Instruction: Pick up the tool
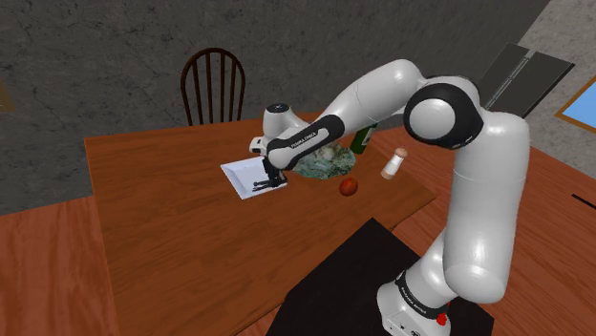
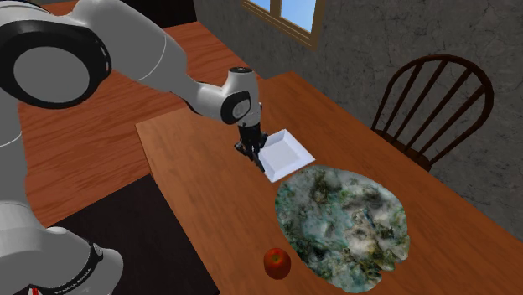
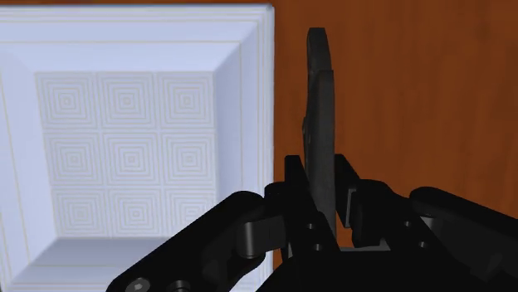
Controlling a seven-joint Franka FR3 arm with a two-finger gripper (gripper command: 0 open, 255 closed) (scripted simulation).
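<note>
Gripping: the gripper [image 3: 322,195] has its two black fingers drawn in close on the tool [image 3: 319,108], pinching its near end between them.
Jaws: barely apart, only as wide as the flat dark strip they clasp, with a finger against each of its faces.
Tool: one, dark grey, long and thin, standing on edge, running straight out from the fingers. It sits just beside one edge of the white plate [image 3: 124,141] and parallel to it, over bare wood.
Lifted or resting: cannot tell.
Plate: one, square, white, with a raised rim and a pattern of nested squares on its floor. It lies flat on the table [image 1: 172,229].
Arm: one, white with dark joints, bent down over the table with its hand right at the plate's edge.
Marbled disc [image 2: 344,218]: one, round, green-grey, lying flat just beside the plate, at the corner away from the gripper.
Red fruit [image 2: 277,262]: one, beside the disc, on the side toward the robot's base, near the table's edge.
Green bottle [image 1: 363,140]: one, upright, past the disc from the plate and partly behind the arm.
Shaker [image 1: 393,164]: one, pale with a brownish top, well apart from the plate, beyond the disc.
Chair [image 2: 432,100]: one, dark, spindle-backed, at the table side across the plate from the gripper.
</note>
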